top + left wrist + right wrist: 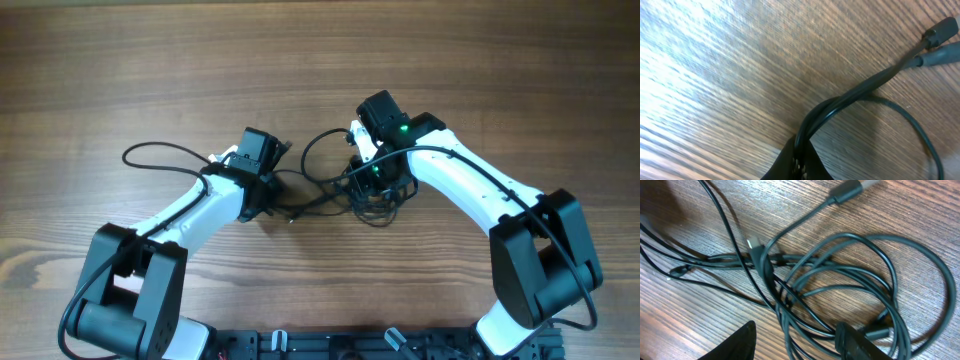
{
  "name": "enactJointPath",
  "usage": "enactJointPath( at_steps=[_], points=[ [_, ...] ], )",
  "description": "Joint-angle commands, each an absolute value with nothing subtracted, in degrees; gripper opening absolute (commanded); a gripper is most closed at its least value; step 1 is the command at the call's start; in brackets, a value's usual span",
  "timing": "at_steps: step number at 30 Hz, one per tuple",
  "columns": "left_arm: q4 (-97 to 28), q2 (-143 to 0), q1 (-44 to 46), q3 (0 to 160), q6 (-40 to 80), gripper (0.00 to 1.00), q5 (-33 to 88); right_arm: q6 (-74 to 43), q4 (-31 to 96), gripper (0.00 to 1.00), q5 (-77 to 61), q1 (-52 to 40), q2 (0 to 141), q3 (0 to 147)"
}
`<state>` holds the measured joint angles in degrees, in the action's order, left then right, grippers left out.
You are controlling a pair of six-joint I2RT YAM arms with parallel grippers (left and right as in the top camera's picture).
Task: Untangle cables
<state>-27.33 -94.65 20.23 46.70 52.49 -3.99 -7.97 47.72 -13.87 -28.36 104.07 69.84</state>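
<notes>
Your left hand (pixel 796 164) pinches the cables (pixel 850 96); right hand (pixel 795 332) hangs spread. Strands look limp, light: grip beside a plug (pixel 846 192).

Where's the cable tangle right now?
Overhead view: the tangle of thin dark cables lies on the brown wooden table just right of centre, under the right end effector; strands run left into the shut left end effector.
</notes>
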Motion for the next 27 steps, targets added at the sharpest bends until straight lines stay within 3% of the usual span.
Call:
enactJointPath(
  at_steps=[1, 7, 27],
  points=[
    [-28.0, -92.7, 19.8, 48.8, 44.3, 0.04, -6.8, -9.4, 47.3, 0.53, -14.8, -29.0, 105.4, 69.6],
    [-27.6, -87.0, 19.8, 50.2, 42.0, 0.04, 0.7, -6.8, 44.7, 0.53, -14.8, -31.2, 105.4, 69.6],
    [-28.9, -86.2, 19.7, 50.2, 42.2, 0.04, 0.8, -9.0, 38.1, 0.52, -11.4, -33.6, 105.6, 66.7]
  ],
)
